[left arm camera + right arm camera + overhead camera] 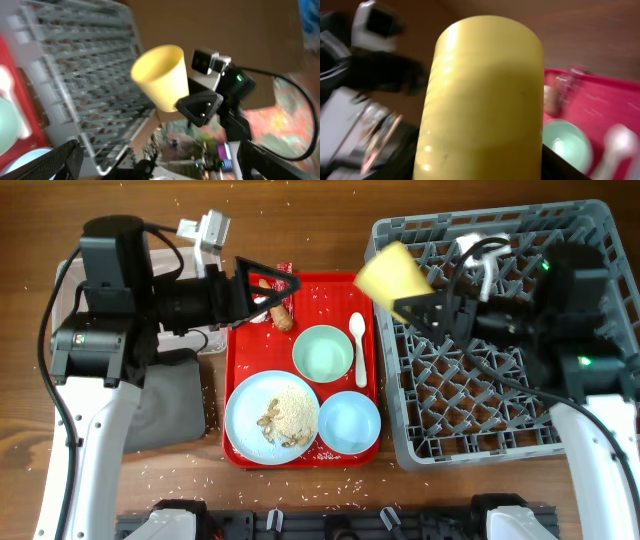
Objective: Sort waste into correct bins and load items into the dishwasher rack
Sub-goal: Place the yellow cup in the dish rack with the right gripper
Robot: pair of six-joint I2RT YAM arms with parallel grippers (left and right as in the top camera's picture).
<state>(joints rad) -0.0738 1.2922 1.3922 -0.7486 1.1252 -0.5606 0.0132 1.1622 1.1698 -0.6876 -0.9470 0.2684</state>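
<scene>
Yellow cup (392,275): found clamped in right gripper (425,310), raised and tilted above left rim of grey rack (480,410). Found left gripper (268,288) over far-left corner of red tray (240,360), fingers apart, high above carrot piece (281,315). Recorded on tray: mint-green bowl (323,353), white spoon (359,345), light-blue bowl (349,423), plate (245,405) bearing rice scraps (288,415).
</scene>
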